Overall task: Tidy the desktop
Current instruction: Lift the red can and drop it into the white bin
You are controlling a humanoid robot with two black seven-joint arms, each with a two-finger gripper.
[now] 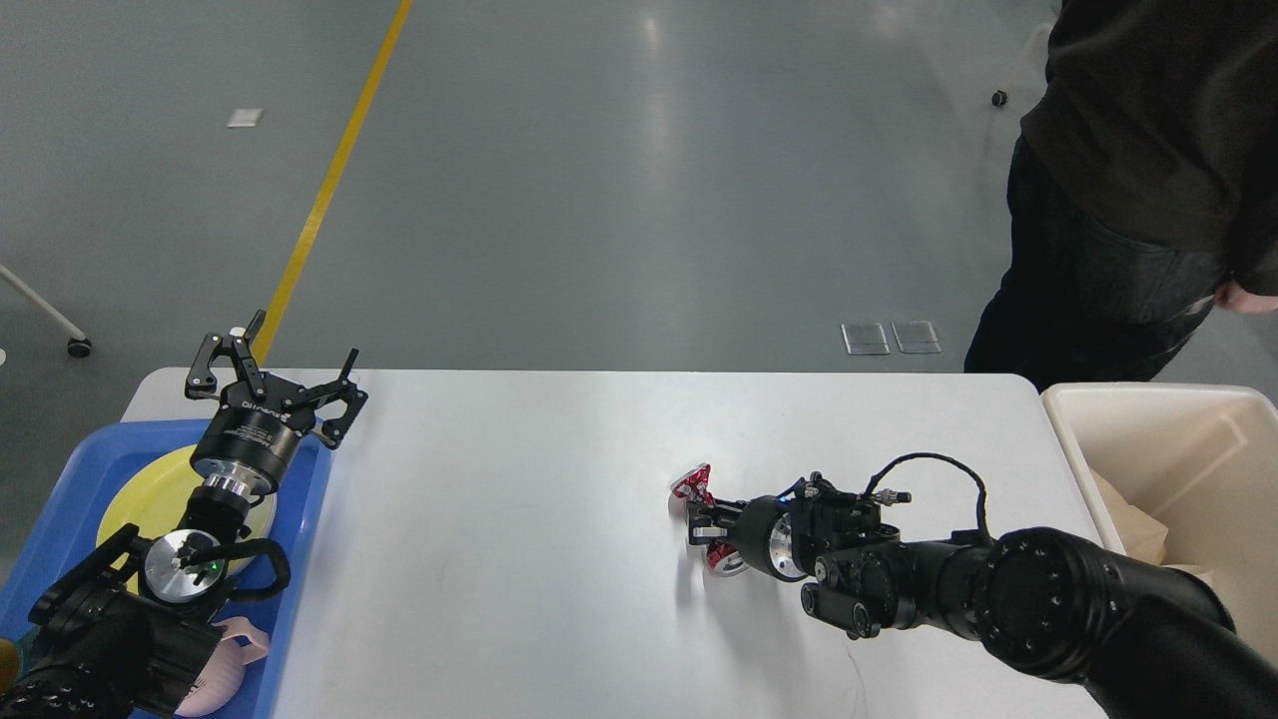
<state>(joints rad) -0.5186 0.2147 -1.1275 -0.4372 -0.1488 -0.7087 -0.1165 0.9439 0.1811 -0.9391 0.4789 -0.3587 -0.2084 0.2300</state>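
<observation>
The white desktop [499,519] fills the lower view. A crumpled red and silver piece of litter [693,486] lies right of its middle. My right gripper [702,526] reaches in from the right, low over the desktop, and its fingers are closed across the middle of the litter, which shows above and below them. My left gripper [277,382] is open and empty, held over the far right corner of the blue tray [305,519] at the desktop's left end.
The blue tray holds a yellow plate [135,494] and a pink item [240,649], partly hidden by my left arm. A cream bin [1158,419] stands at the right end with paper inside. A person in dark clothes [1128,200] stands beyond the far right corner.
</observation>
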